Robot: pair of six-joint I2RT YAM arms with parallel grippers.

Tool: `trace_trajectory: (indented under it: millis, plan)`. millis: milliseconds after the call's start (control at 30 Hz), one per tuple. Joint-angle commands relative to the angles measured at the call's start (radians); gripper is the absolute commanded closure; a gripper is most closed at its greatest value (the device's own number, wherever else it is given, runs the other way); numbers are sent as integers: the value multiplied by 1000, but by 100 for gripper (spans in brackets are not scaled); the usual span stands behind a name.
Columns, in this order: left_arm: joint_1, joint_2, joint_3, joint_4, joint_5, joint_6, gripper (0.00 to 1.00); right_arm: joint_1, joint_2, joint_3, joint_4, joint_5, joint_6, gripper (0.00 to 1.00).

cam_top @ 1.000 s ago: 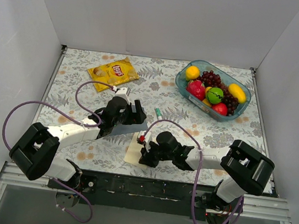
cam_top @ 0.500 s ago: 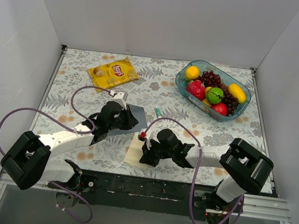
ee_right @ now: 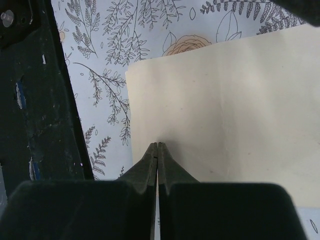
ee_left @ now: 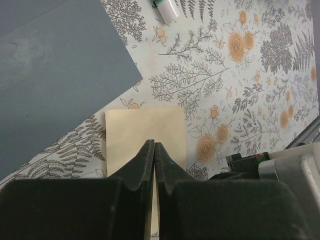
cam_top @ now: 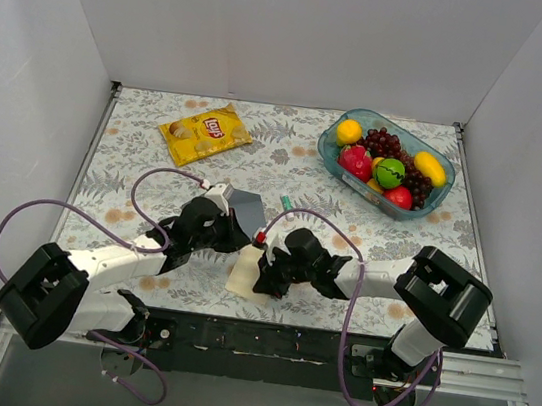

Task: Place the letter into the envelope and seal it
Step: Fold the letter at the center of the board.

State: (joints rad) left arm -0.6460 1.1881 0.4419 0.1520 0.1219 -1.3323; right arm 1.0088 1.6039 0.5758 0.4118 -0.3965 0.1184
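White walls close off three sides of the floral table [cam_top: 138,144]; a black rail [ee_right: 30,100] runs along its near edge. A Lay's crisp bag [cam_top: 205,132] lies at the far left and a fruit bowl [cam_top: 427,199] at the far right, well apart from the arms, with bare cloth between them. Both arms reach low toward the front middle, elbows out, wrists converging. The letter [ee_left: 145,127] lies flat just beside the rail; the envelope [ee_left: 55,75] lies near its far corner, apart from it; a white capped tube [ee_left: 167,7] lies beyond. The left gripper [ee_left: 154,147] is closed tip to tip over the letter; the right gripper [ee_right: 157,147] is likewise closed at the opposite edge; whether either pinches paper I cannot tell. A second ago the left gripper stood open over the envelope; it has since swung toward the letter, uncovering the envelope.
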Motion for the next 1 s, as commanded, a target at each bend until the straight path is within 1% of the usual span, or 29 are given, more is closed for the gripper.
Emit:
trace_trajectory:
  millis: [0,400,733,767,800,967]
  plan:
    - [-14,7,-9,18,33,-2,100,-16,34,2,-103,33,0,99]
    - [-43,64,-68,44,56,-27,100,-30,36,6,-110,18,4,99]
    - [-57,126,-91,43,35,-38,100,-42,11,21,-128,-33,1,99]
    - [-57,134,-92,43,35,-38,100,-48,-8,21,-131,-47,0,97]
    - [-57,140,-91,43,36,-38,100,-53,-22,19,-134,-51,0,91]
    - [-66,172,-80,43,36,-38,100,-102,-139,9,-143,-47,15,80]
